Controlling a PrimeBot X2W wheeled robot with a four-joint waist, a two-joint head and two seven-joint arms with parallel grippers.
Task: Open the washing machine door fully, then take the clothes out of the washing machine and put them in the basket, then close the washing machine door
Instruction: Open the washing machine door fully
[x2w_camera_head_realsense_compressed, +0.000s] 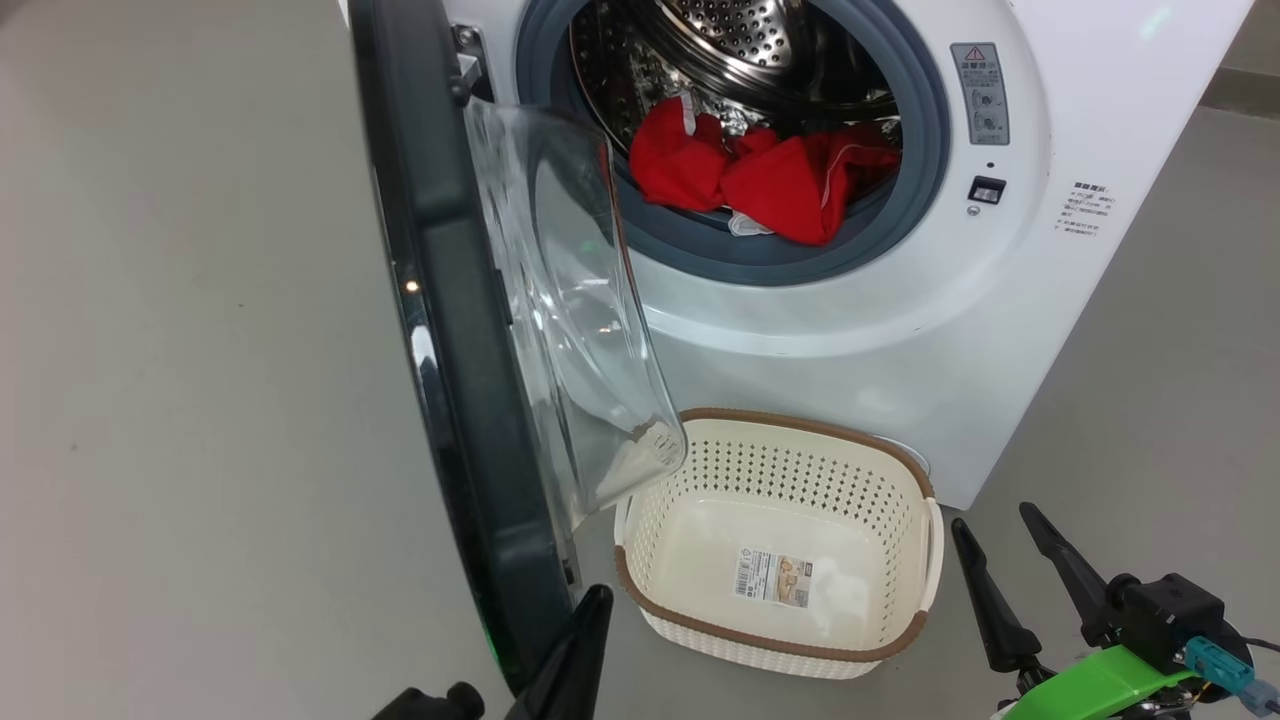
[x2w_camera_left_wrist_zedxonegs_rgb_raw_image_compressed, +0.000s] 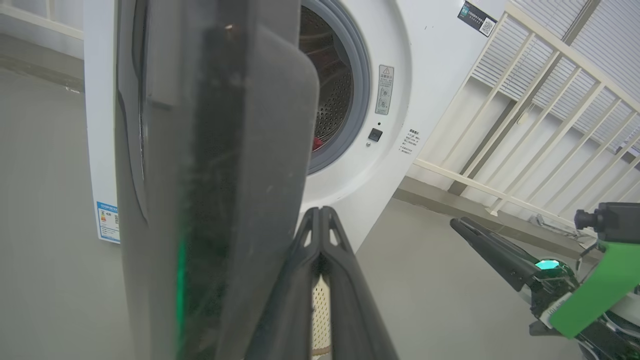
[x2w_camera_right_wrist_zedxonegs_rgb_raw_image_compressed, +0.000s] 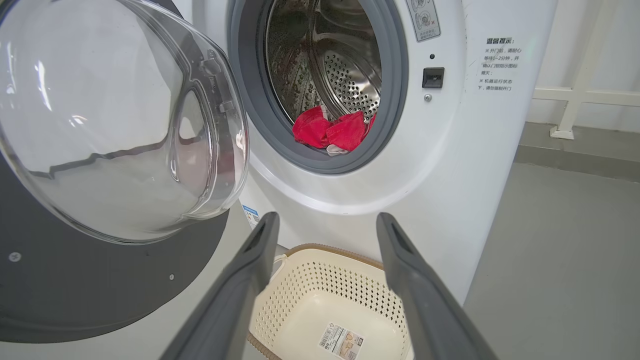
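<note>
Red clothes (x2w_camera_head_realsense_compressed: 770, 180) sit at the front lip of the drum in the washing machine (x2w_camera_head_realsense_compressed: 900, 330), the heap's long axis running across the mouth. Of the 2 arms, right gripper (x2w_camera_head_realsense_compressed: 993, 518) is better placed: jaws spread, empty, clothes ahead, above and slightly left, well apart. Basket (x2w_camera_head_realsense_compressed: 800, 432) sits below the mouth. Left gripper (x2w_camera_head_realsense_compressed: 598, 600) is pinched closed on nothing, beside the washing machine door (x2w_camera_head_realsense_compressed: 450, 300), whose edge likely blocks its line.

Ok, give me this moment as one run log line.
washing machine door: open | clothes: inside washing machine | basket: empty | left gripper: shut, beside door edge | right gripper: open, holding nothing
</note>
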